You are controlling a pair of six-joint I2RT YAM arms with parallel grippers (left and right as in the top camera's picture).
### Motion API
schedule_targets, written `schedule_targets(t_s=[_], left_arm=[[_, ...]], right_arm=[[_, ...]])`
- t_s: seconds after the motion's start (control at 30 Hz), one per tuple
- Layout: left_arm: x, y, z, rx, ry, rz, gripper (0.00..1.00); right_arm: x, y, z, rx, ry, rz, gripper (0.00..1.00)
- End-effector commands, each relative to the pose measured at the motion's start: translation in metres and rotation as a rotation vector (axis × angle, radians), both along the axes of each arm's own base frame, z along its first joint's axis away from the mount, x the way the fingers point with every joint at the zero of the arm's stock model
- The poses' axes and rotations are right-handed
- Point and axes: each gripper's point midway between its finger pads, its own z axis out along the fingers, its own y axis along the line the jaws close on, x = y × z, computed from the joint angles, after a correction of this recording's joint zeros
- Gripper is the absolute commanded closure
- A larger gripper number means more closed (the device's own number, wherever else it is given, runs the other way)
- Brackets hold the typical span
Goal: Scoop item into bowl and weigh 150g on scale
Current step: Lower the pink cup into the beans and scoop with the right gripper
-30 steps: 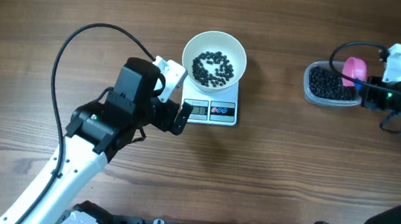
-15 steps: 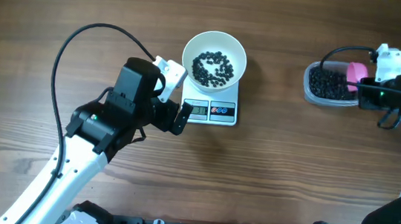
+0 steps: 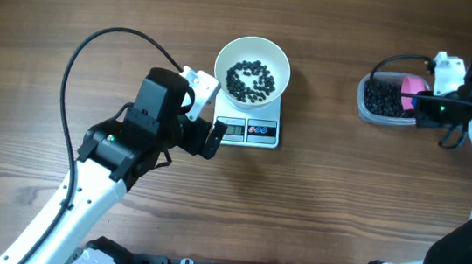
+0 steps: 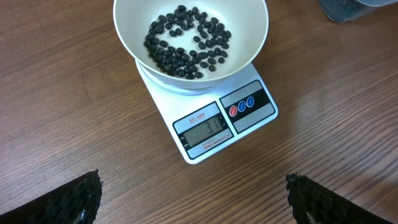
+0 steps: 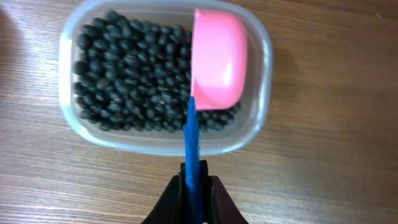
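The white bowl [image 3: 252,66] [image 4: 190,38] stands on the white scale [image 3: 250,129] [image 4: 224,122] and holds a thin layer of the black pellets [image 3: 251,78] [image 4: 186,43]. My left gripper [image 3: 206,111] [image 4: 194,198] hovers open just left of the scale, with bare wood between its fingers. At the right, a clear plastic tub [image 3: 388,99] [image 5: 165,81] is full of the black pellets [image 5: 127,74]. My right gripper [image 3: 427,95] [image 5: 195,186] is shut on the blue handle [image 5: 191,146] of a pink scoop [image 3: 413,86] [image 5: 217,59], whose cup sits tipped over the tub's right end.
A black cable [image 3: 95,47] loops over the table left of the bowl. Brown wood table [image 3: 316,211] spreads between the scale and the tub. The tub stands close to the table's right side.
My right gripper has drawn the pink scoop left and slightly down over the tub, turning the scoop's cup lower toward the pellets. The left arm, bowl and scale have not moved.
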Motion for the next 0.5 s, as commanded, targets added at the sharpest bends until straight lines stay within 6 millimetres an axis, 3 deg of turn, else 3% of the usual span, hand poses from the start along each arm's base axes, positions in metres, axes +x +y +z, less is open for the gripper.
schedule_targets(t_s=[0.0,0.17,0.47], left_arm=[[0.004,0.0,0.006,0.004,-0.021,-0.01,0.0],[0.004,0.0,0.006,0.003,-0.02,-0.01,0.0],[0.004,0.0,0.006,0.004,-0.021,-0.01,0.0]], right_arm=[[0.013,0.03,-0.008,0.087,-0.017,0.074,0.96],[0.01,0.059,-0.013,0.167,0.01,0.138,0.96],[0.004,0.062,-0.014,0.173,0.035,0.144,0.96]])
